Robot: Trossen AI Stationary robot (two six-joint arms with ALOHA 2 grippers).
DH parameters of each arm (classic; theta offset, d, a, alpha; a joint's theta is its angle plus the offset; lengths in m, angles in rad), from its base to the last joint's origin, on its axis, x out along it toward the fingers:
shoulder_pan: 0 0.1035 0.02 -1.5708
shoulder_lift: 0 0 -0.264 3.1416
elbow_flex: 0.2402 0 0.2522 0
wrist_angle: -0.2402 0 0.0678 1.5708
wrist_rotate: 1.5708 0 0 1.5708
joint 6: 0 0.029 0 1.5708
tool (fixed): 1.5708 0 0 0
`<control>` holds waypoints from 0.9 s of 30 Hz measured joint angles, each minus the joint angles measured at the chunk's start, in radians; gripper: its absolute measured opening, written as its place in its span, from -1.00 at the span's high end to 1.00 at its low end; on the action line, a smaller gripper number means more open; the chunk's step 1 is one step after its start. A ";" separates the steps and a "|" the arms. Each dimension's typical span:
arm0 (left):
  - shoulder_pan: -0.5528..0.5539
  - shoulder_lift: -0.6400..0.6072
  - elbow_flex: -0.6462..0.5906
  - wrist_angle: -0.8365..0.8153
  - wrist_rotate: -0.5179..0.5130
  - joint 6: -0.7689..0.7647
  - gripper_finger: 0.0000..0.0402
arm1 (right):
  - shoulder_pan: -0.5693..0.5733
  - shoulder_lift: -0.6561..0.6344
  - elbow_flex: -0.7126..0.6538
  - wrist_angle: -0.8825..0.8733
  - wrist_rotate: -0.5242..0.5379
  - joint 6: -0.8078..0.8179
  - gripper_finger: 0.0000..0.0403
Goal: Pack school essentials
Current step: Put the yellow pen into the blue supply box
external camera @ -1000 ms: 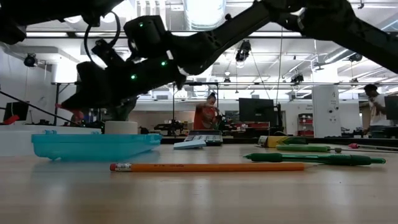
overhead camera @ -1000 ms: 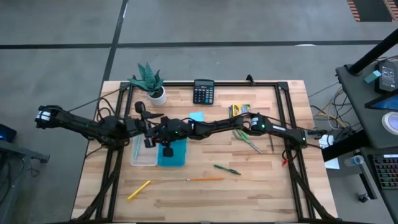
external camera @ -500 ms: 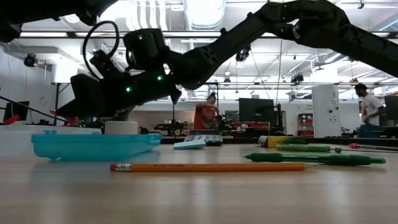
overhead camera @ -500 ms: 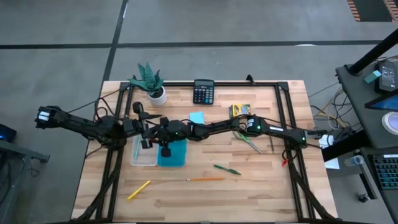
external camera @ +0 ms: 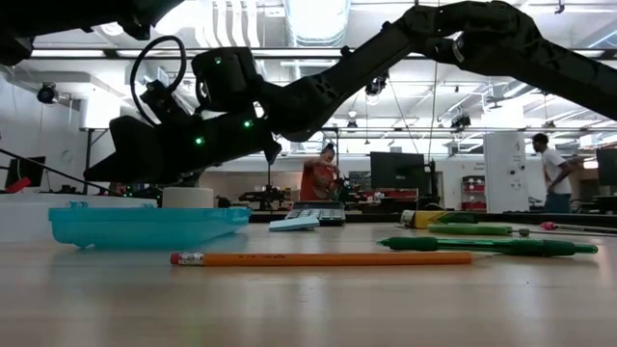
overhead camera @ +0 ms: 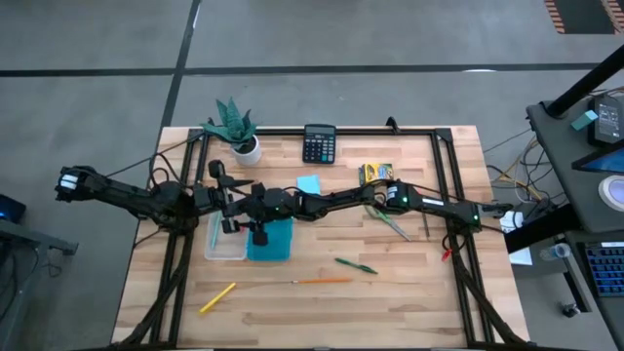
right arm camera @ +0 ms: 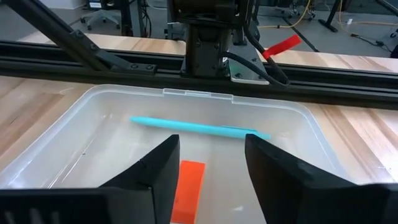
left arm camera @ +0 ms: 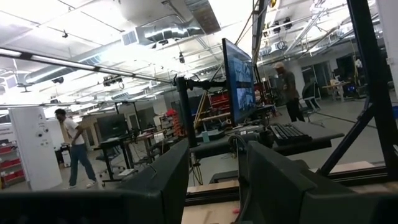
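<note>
Little is changed since half a second ago: the right arm has been drawn slightly further over the clear box (overhead camera: 224, 237), and a person in the room has walked on. The right gripper (right arm camera: 208, 163) is held above the box with fingers parted and nothing between them. Inside the box a teal pen (right arm camera: 199, 127) and a red eraser (right arm camera: 188, 182) are seen, the eraser partly hidden by a finger. The left gripper (left arm camera: 214, 180) is raised beside the box, fingers apart, empty. The teal lid (overhead camera: 270, 240) is partly covered by the arms. A yellow pencil (overhead camera: 217, 297), orange pencil (overhead camera: 322, 281), green pen (overhead camera: 355, 265), scissors (overhead camera: 388, 221), crayon box (overhead camera: 373, 173) and sticky pad (overhead camera: 308, 183) are left on the table (overhead camera: 409, 302).
</note>
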 joint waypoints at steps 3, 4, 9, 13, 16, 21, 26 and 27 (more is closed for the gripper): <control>0.000 0.000 0.000 0.000 0.000 0.000 0.27 | 0.000 -0.011 -0.001 -0.021 0.000 -0.013 0.12; 0.000 0.000 0.000 0.000 0.000 0.000 0.27 | 0.000 -0.023 -0.001 -0.052 0.000 -0.023 0.12; 0.000 0.000 0.000 -0.002 0.000 -0.001 0.27 | 0.003 -0.120 -0.001 -0.295 0.002 -0.101 0.14; 0.000 0.001 0.000 -0.002 0.000 -0.001 0.27 | 0.011 -0.210 -0.003 -0.563 0.002 -0.105 0.19; 0.000 0.001 0.000 -0.003 0.000 -0.001 0.27 | 0.023 -0.268 -0.005 -0.750 0.002 -0.104 0.23; 0.001 0.005 0.000 -0.001 0.000 -0.002 0.27 | 0.048 -0.346 -0.006 -1.013 0.000 -0.059 0.30; 0.001 0.017 0.000 0.000 0.000 -0.002 0.27 | 0.071 -0.405 -0.006 -1.277 0.007 -0.002 0.36; 0.001 0.019 0.000 -0.001 0.000 -0.002 0.27 | 0.076 -0.414 -0.008 -1.330 0.007 0.011 0.37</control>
